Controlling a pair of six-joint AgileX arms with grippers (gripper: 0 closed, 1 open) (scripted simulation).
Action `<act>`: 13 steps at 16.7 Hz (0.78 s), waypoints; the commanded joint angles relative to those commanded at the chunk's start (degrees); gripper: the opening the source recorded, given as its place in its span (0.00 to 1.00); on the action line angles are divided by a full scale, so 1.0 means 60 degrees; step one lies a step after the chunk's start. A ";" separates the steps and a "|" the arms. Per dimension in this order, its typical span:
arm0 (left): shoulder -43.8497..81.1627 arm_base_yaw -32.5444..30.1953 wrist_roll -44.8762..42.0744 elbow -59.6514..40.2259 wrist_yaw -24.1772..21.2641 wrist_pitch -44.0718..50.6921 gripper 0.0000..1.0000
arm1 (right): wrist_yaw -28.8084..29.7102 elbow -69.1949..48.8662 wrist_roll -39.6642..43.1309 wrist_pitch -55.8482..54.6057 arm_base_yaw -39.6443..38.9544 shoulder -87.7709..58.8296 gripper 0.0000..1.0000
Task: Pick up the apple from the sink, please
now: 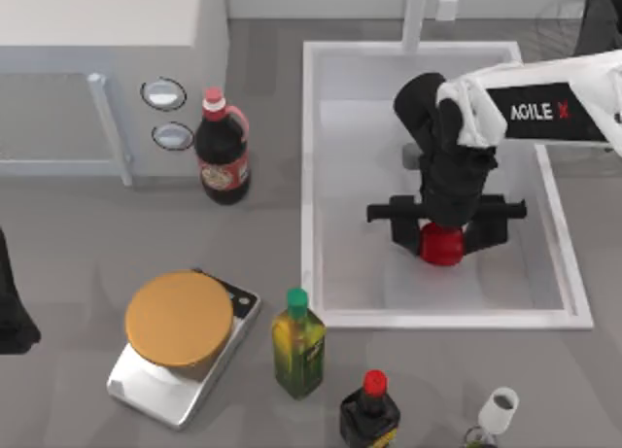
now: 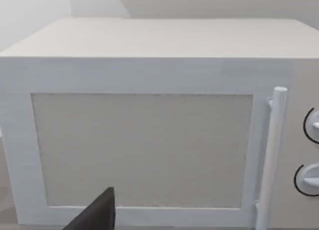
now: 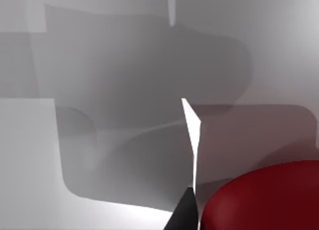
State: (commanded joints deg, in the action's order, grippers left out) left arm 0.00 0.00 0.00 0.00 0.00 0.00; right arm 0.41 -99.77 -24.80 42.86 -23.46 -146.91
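The red apple (image 1: 442, 246) lies on the pale floor of the white sink (image 1: 309, 176), toward its front middle. My right gripper (image 1: 443, 238) reaches straight down onto it, with dark finger blocks tight against the apple's two sides, so it is shut on the apple. In the right wrist view the apple (image 3: 264, 200) bulges large and dark red, and one black fingertip (image 3: 185, 212) rests against its edge. My left arm (image 1: 10, 317) stays parked at the table's left edge, and a dark piece of its gripper (image 2: 99, 215) faces the microwave.
A white microwave (image 1: 97, 20) (image 2: 149, 140) stands at the back left. Left of the sink is a cola bottle (image 1: 222, 152). Along the front are a scale with a brown disc (image 1: 180, 322), a green-capped oil bottle (image 1: 297, 346), a red-capped dark bottle (image 1: 369, 414) and a white-capped bottle (image 1: 496, 409).
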 joint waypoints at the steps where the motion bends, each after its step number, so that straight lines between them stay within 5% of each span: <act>1: 0.0000 0.0000 0.0000 0.0000 0.0000 0.0000 1.00 | 0.0183 -0.0106 0.0075 0.0264 0.0025 0.0579 0.00; 7: 0.0000 0.0000 0.0000 0.0000 0.0000 0.0000 1.00 | 0.0186 -0.1697 0.0051 0.1794 0.0003 0.0303 0.00; 13: 0.0000 0.0000 0.0000 0.0000 0.0000 0.0000 1.00 | 0.0189 -0.6637 0.0050 0.6384 0.0005 -0.0026 0.00</act>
State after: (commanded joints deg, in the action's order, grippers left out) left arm 0.00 0.00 0.00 0.00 0.00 0.00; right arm 1.55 -139.60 -24.50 81.16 -23.43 -147.07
